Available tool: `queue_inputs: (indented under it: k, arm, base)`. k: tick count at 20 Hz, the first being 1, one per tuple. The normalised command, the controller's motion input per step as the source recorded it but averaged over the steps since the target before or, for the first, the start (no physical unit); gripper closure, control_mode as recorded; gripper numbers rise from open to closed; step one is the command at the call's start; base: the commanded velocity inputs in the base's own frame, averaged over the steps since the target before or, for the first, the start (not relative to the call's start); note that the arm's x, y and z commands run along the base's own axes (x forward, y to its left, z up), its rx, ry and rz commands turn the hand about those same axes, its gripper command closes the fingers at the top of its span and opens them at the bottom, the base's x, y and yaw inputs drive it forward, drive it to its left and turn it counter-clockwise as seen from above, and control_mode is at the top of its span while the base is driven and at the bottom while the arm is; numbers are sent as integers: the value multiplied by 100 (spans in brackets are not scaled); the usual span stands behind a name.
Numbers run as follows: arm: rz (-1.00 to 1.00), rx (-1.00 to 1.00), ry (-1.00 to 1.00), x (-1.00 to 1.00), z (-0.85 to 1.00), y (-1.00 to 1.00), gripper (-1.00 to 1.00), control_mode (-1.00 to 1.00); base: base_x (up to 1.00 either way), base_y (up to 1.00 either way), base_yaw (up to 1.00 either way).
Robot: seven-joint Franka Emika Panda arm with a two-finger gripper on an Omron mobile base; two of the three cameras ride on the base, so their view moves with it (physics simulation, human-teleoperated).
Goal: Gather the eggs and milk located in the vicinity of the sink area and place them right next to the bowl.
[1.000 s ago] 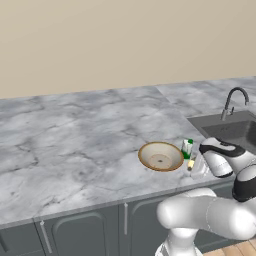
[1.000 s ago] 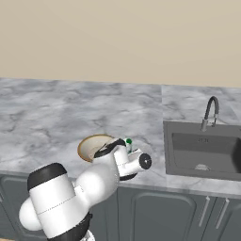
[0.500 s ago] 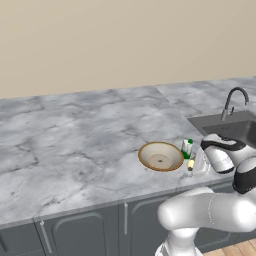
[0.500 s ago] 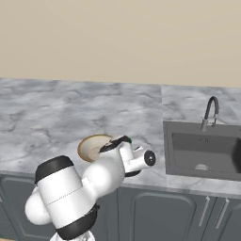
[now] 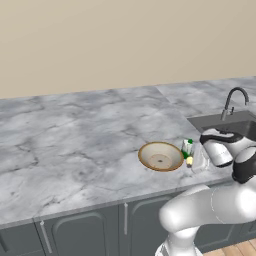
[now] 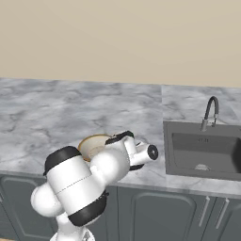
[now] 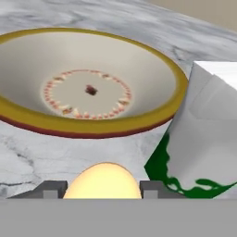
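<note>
The cream bowl (image 5: 161,156) with its tan rim stands near the counter's front edge, and the hand view shows its inner wall (image 7: 152,83) close up. The milk (image 5: 187,147) stands upright just right of the bowl; its white and green side (image 7: 208,143) is near in the hand view. My gripper (image 5: 192,161) hangs low beside the milk, shut on a pale egg (image 5: 189,160). That egg (image 7: 102,180) sits between the two finger tips (image 7: 54,189), in front of the bowl's rim. Whether the egg touches the counter I cannot tell. My arm hides part of the bowl (image 6: 92,142).
The dark sink (image 6: 207,150) with its curved faucet (image 6: 210,113) lies to the right of the bowl and milk. Grey marble counter (image 5: 75,150) stretches left and back to a beige wall. Dark cabinet doors (image 5: 80,232) run below the front edge.
The arm's elbow has swung a little. The hand has crept slightly towards the milk and bowl, still holding the egg. Bowl and milk have not moved.
</note>
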Motion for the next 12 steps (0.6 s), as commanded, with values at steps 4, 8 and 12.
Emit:
queue_inputs:
  k: [4,8,12]
  arm:
    - [5,0,2,6,-13,-3,100,-100]
    - [4,1,2,0,-23,0,-100,-100]
    - [1,0,0,0,-3,0,-100,-100]
  base:
    - [0,0,0]
    - [0,0,0]
    - [0,0,0]
